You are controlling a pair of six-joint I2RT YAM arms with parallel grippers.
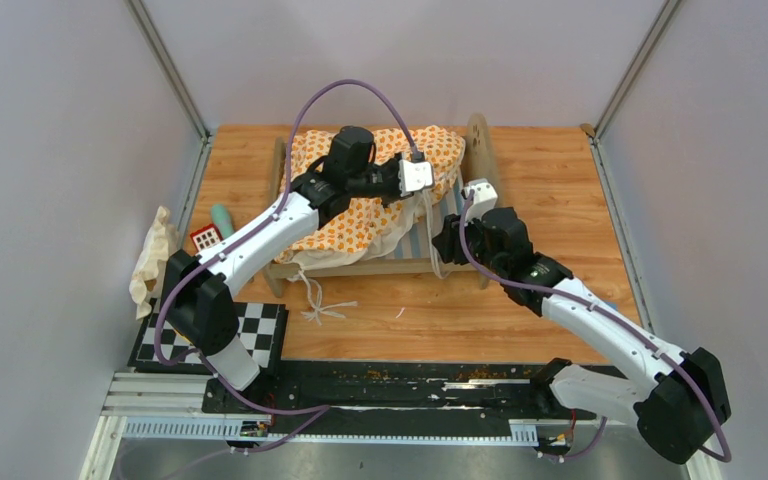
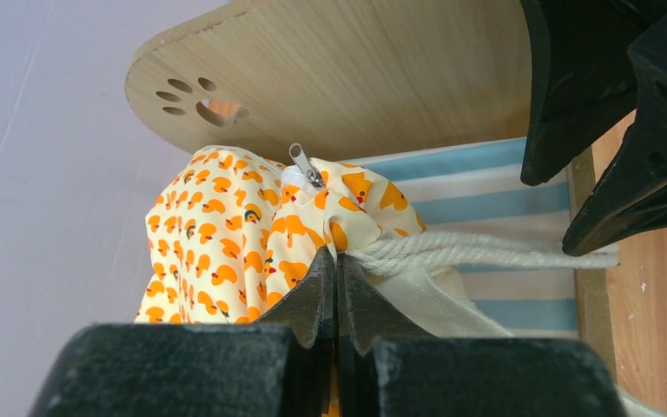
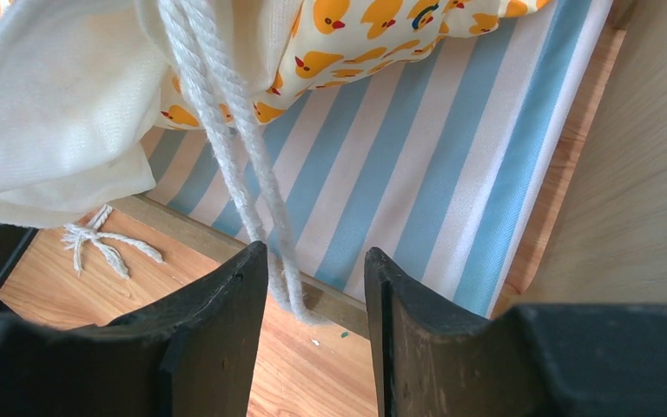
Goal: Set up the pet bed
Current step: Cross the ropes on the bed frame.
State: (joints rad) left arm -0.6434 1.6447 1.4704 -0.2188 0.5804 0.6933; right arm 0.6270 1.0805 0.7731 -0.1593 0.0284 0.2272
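The pet bed (image 1: 479, 150) stands at the back middle of the table, its striped base (image 3: 417, 174) partly bare at the right end. The orange-patterned cushion (image 1: 360, 215) lies bunched over it. My left gripper (image 2: 337, 261) is shut on the cushion's corner (image 2: 347, 217) where the white rope tie (image 2: 486, 248) comes out, in front of the paw-print end board (image 2: 339, 78). It also shows from above (image 1: 426, 190). My right gripper (image 3: 313, 274) is open at the bed's front right corner (image 1: 447, 238). The tie's hanging loop (image 3: 252, 165) drops just ahead of its jaws, untouched.
A small white pillow (image 1: 153, 258) lies at the left wall, next to a teal object (image 1: 222, 215) and a small red-and-white box (image 1: 205, 238). A checkerboard (image 1: 260, 335) sits at the front left. Another rope tie (image 1: 320, 305) trails on the wood before the bed.
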